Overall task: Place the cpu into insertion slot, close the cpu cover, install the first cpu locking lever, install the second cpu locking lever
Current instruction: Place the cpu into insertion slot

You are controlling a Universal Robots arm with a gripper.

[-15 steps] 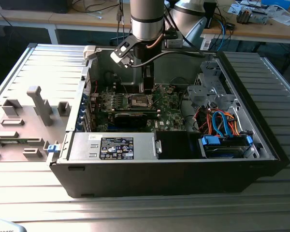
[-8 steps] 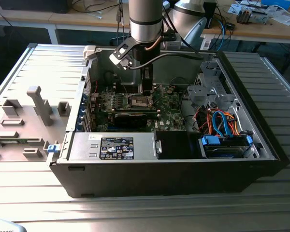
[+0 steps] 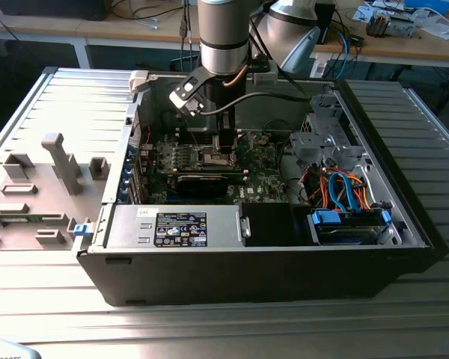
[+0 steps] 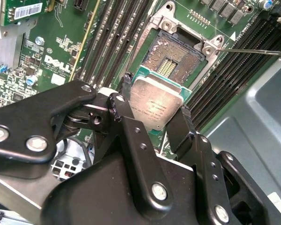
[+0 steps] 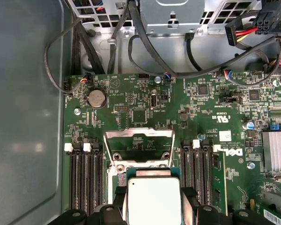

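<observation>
1. Silver-grey on top and tan at the edge, the cpu [image 4: 155,107] is not yet seated. In both wrist views it hangs just above the insertion slot [image 4: 174,58], and the slot's dark centre lies bare past the chip's edge.
2. The cpu cover [image 5: 139,135] stands swung up and open, with the green motherboard [image 5: 145,103] showing through its window. A thin locking lever [image 4: 253,50] juts free across the memory slots [image 4: 107,37], so it appears unlatched.
3. By this evidence, only the first step is under way. Seating the chip, closing the cover and fastening both levers all remain to be done.
4. The gripper [image 4: 155,99] has its jaws drawn in to the chip's width and pinches the cpu by opposite edges. One finger [image 4: 124,101] presses one side and its partner presses the other.
5. In the exterior view the gripper [image 3: 223,146] sits low inside the open computer case [image 3: 269,280]. It is at about twelve o'clock from the power supply [image 3: 176,226], and the blue cables [image 3: 344,187] lie at its four o'clock.
</observation>
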